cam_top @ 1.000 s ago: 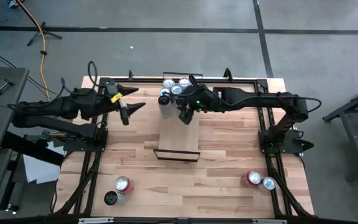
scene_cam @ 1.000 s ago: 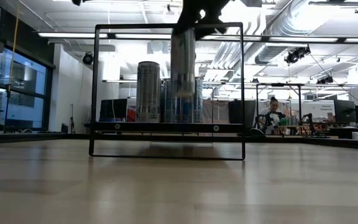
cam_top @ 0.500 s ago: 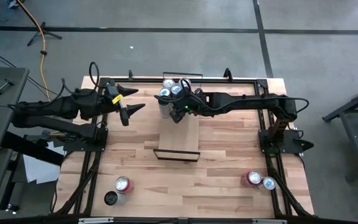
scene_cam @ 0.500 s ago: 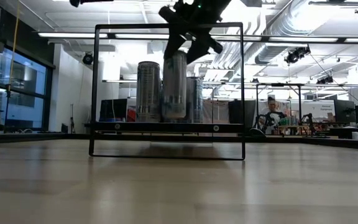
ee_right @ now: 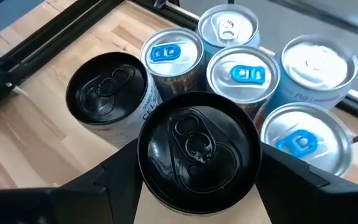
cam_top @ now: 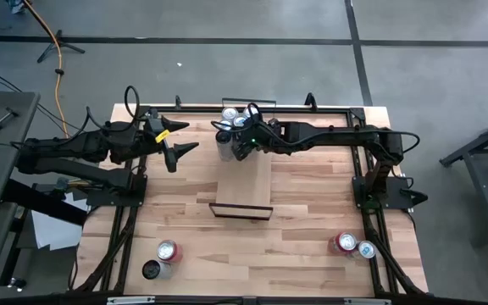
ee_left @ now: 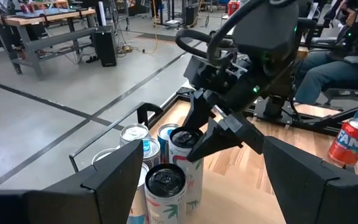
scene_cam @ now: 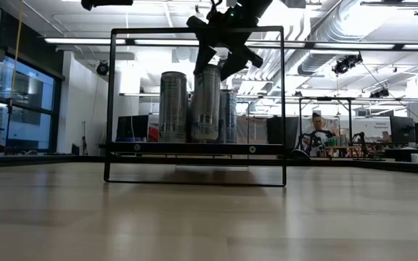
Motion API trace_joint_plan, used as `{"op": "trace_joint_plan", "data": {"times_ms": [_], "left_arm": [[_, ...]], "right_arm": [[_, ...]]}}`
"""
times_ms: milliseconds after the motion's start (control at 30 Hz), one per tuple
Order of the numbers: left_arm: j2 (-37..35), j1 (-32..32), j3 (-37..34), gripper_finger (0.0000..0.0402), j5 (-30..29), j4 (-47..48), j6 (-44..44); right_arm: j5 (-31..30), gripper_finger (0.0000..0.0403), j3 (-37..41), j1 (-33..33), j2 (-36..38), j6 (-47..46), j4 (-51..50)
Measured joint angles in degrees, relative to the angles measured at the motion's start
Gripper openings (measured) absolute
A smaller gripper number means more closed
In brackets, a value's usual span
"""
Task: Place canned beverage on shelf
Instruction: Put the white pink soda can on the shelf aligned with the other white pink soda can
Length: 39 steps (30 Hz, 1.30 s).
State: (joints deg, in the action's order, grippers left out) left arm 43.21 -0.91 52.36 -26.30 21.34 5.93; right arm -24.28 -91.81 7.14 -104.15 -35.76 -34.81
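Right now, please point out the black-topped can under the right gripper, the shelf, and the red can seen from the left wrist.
black-topped can (ee_right: 196, 149), right wrist view, on its lid.
shelf (cam_top: 252, 186), high view, on bare plank.
red can (ee_left: 351, 140), left wrist view, on its side label.

Both arms are dark, built of slender jointed segments with black cables looping alongside them. The left gripper (cam_top: 176, 144) has tapered black fingers and a yellow tag at its wrist. The right gripper (cam_top: 242, 144) shows small green lights on its blocky housing.
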Motion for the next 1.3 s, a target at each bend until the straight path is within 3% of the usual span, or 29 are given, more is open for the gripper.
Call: {"op": "trace_joint_plan", "data": {"times_ms": [733, 967, 1300], "left_arm": [[0.01, 0.02, 0.0, 0.0287, 0.07, 0.87, 1.49], [0.01, 0.02, 0.0, 0.0287, 0.07, 0.85, 1.51], [0.01, 0.02, 0.0, 0.0287, 0.11, 0.85, 1.49]], "right_arm": [[0.8, 0.0255, 0.04, 0.12, -2.56, 0.03, 2.76], [0.82, 0.0255, 0.04, 0.1, -2.56, 4.03, 2.35], [0.84, 0.0274, 0.04, 0.39, -2.56, 4.3, 2.28]]}}
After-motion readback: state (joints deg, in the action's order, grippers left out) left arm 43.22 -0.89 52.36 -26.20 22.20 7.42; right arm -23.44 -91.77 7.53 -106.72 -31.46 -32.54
